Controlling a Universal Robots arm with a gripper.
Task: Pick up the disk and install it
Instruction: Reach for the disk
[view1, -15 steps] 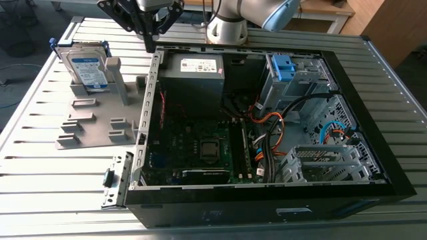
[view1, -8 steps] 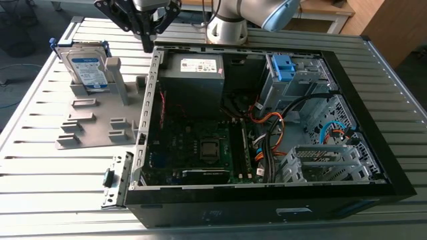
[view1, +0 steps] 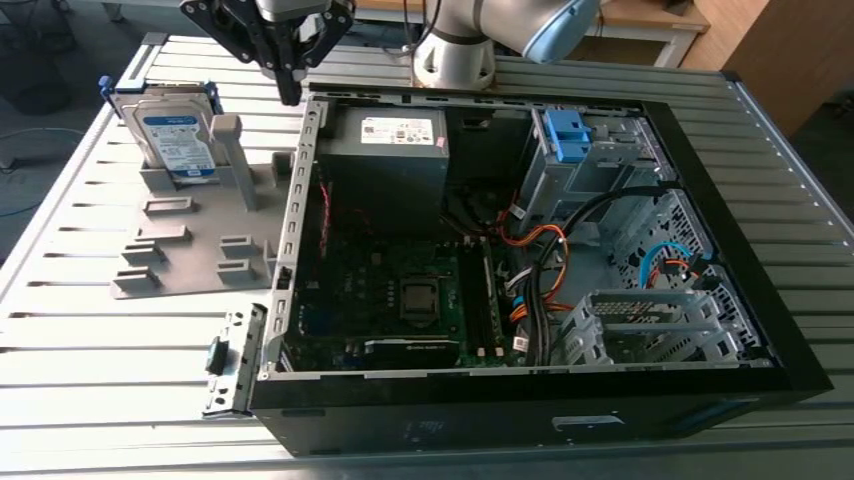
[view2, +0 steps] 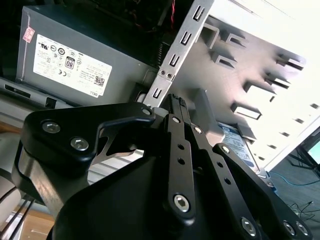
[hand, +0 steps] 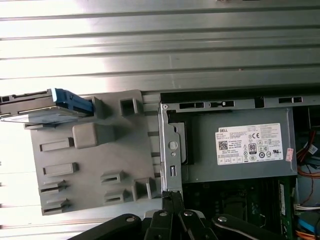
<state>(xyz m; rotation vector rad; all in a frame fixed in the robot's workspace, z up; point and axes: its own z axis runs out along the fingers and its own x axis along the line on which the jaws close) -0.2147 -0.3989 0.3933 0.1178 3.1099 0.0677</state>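
Disk (view1: 176, 135) sits apart from the gripper (view1: 290, 92), whose fingers are pressed together on nothing, above the side wall of the computer case (view1: 534, 425). It stands upright in a grey holder (view1: 174, 250), beside the case on the exterior view's left.

The claw (view1: 288, 92) hangs at the upper left of the exterior view, pointing straight down and empty. In both wrist views its 2 black fingers (view2: 180, 145) (hand: 170, 205) meet at the tips. The pale arm (view1: 454, 50) stands at the top centre.
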